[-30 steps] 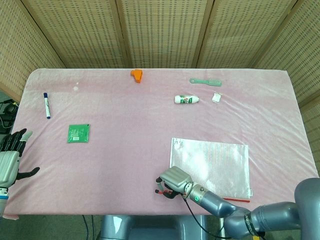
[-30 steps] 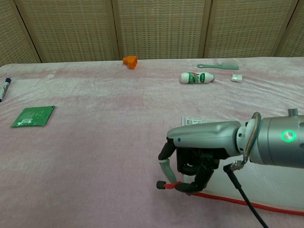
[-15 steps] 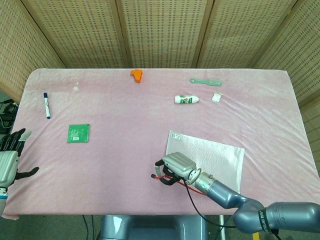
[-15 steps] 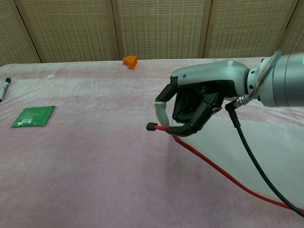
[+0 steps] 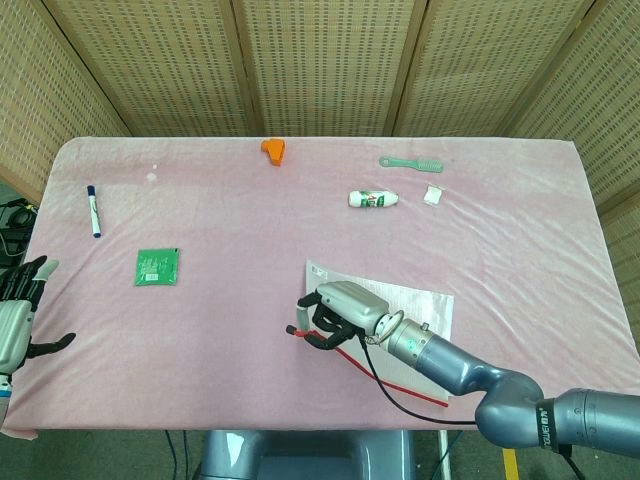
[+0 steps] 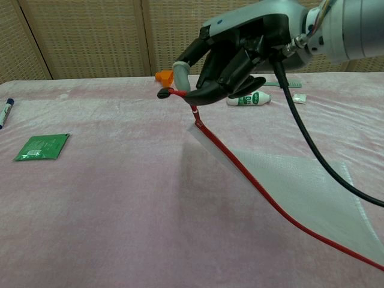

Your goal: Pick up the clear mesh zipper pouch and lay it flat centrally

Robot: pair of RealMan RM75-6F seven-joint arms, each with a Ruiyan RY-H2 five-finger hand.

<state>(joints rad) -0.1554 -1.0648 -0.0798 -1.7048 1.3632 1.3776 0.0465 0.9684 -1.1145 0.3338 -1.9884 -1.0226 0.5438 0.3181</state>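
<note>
— One corner is all you have of the pouch (image 6: 282, 180): your right robot hand (image 6: 231, 51) pinches the red zipper end, and the rest hangs slanting down, far edge dragging on the tabletop (image 5: 250, 240), right of the middle.

— What could go wrong?

— The pinch is small and out at the tip. My guess is that if you swing fast, the thin mesh will twist or slip out, or you will be holding only the zipper tab. The trailing edge may also catch on the pink cloth and fold under, so it lands creased, not flat.

— And the cable?

— A black cable (image 6: 312, 144) from your wrist crosses over the pouch. It could snag the sheet as you lower.

— Anything in the way?

— Not much. A white bottle (image 5: 374, 199), a green comb (image 5: 411, 163) and a small white packet (image 5: 433, 195) sit well beyond the pouch toward the back; an orange piece (image 5: 273, 149) is at the back edge. A green packet (image 5: 158, 266) and a marker (image 5: 93, 210) lie far left. The middle looks free for you.

— Your other side?

— Your left robot hand (image 5: 18, 318) is off the left edge, fingers spread, holding nothing.

— The room?

— Woven cane screens (image 5: 320, 60) close in the back and both sides.
</note>
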